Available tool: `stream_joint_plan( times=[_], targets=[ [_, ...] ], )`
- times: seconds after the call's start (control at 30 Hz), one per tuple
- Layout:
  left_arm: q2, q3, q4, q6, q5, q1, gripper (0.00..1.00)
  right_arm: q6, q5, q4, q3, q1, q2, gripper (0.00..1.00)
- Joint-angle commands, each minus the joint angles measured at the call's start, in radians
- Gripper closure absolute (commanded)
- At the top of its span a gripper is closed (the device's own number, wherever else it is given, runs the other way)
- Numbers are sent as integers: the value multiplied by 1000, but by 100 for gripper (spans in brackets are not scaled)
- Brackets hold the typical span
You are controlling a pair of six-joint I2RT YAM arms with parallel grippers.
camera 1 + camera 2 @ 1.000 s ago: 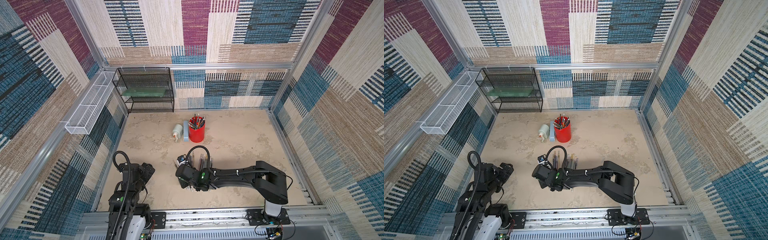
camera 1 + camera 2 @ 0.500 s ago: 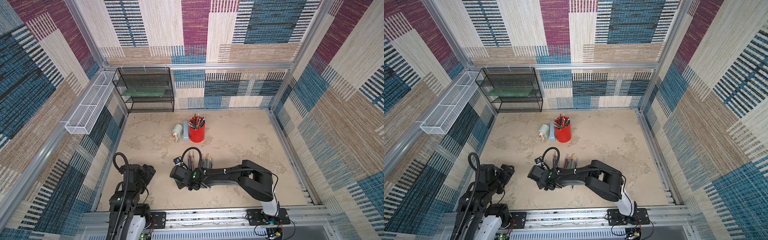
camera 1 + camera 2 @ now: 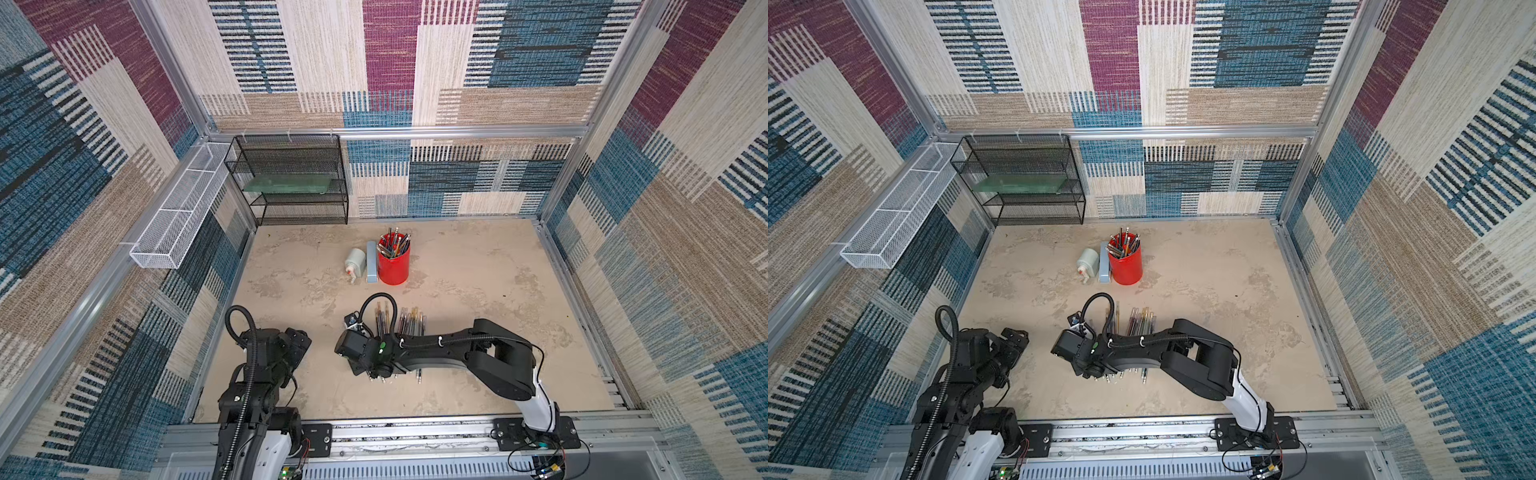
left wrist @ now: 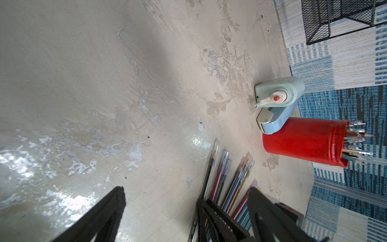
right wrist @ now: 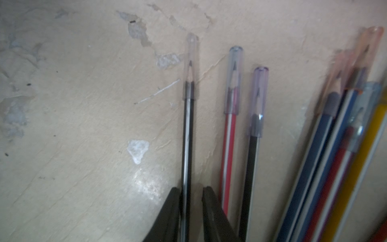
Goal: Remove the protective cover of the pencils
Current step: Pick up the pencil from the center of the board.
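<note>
The right arm point(image 3: 440, 353) lies low, gripper point(image 5: 191, 189) straddling a black pencil point(image 5: 187, 136).

Both top views are bright and evenly lit from above; the red cup point(image 3: 393, 259) throws only a faint, soft shadow on the table point(image 3: 478, 270) beside it. Far from the cup the side walls point(image 3: 83, 166) splay outward (a wide-angle look). In the left wrist view white glare patches lie on the table, one near the cup, larger ones well away. The right wrist view is soft overall, its bunched pencils point(image 5: 314, 167) smeared by blur.
</note>
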Motion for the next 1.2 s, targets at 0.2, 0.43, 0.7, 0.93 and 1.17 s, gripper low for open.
stream_joint_plan(
  times=[0.2, 0.43, 0.7, 0.93, 1.17],
  targets=[
    [0, -22, 55, 34, 75, -1, 7, 25, -36, -47, 21, 8, 34, 84],
    [0, -25, 65, 42, 86, -1, 8, 28, -50, -37, 55, 11, 47, 90],
    [0, -31, 88, 49, 128, -1, 9, 38, -53, -2, 52, 27, 8, 97],
    [-2, -48, 151, 48, 198, -1, 10, 48, -36, 46, 9, 50, -61, 100],
    [-2, -69, 199, 33, 255, -1, 12, 69, -43, 127, -67, 60, -146, 100]
  ],
)
